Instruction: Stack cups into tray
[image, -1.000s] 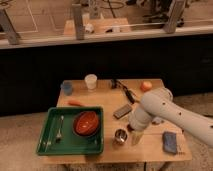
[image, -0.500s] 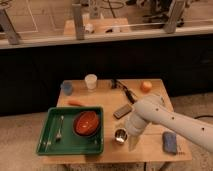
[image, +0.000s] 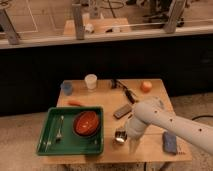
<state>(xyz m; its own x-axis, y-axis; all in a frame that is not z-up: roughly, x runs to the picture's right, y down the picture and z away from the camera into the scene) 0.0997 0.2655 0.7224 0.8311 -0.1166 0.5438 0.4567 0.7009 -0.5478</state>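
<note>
The green tray (image: 46, 146) lies at the table's front left and holds an orange-red bowl (image: 86, 123) and a fork (image: 59, 129). A shiny metal cup (image: 120, 135) stands on the table just right of the tray. A white cup (image: 90, 81) and a blue cup (image: 66, 88) stand at the back left. I cannot make out the clear glass cup. My gripper (image: 131, 143) points down at the front edge, right beside the metal cup, largely hidden under my white arm (image: 152, 119).
An orange (image: 145, 86) sits at the back right. A carrot (image: 75, 103) lies behind the tray. A grey flat block (image: 122, 111) and black utensils (image: 129, 94) lie mid-table. A blue sponge (image: 170, 141) lies at the front right.
My arm has swung left and forward, bringing the gripper down close beside the metal cup. The cups, tray and bowl have not moved.
</note>
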